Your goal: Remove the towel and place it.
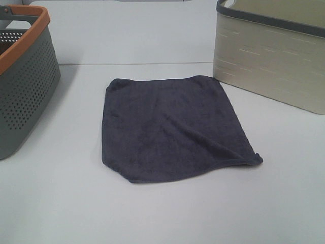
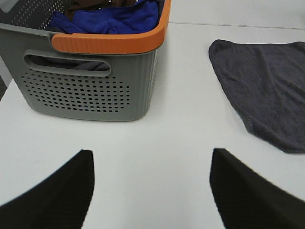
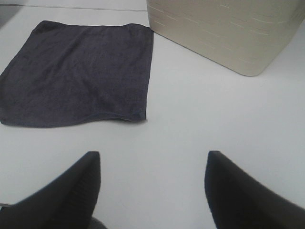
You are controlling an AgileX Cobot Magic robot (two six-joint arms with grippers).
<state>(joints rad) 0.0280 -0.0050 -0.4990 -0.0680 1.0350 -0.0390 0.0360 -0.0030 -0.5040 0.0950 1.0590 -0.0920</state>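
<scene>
The towel lies spread flat in the middle of the white worktop, a dark charcoal square with a soft crease running toward its near right corner, which curls up a touch. Nothing is touching it. On its right, the beige basket with the dark grey rim stands just beside the towel's far right corner. Over on the left, well apart from the towel, stands the grey perforated basket with the orange rim, and the left wrist view shows a blue cloth bundled inside it. The left gripper hovers over bare worktop near that grey basket, fingers spread wide, holding nothing. The right gripper hangs near the towel's edge, also spread wide and empty.
</scene>
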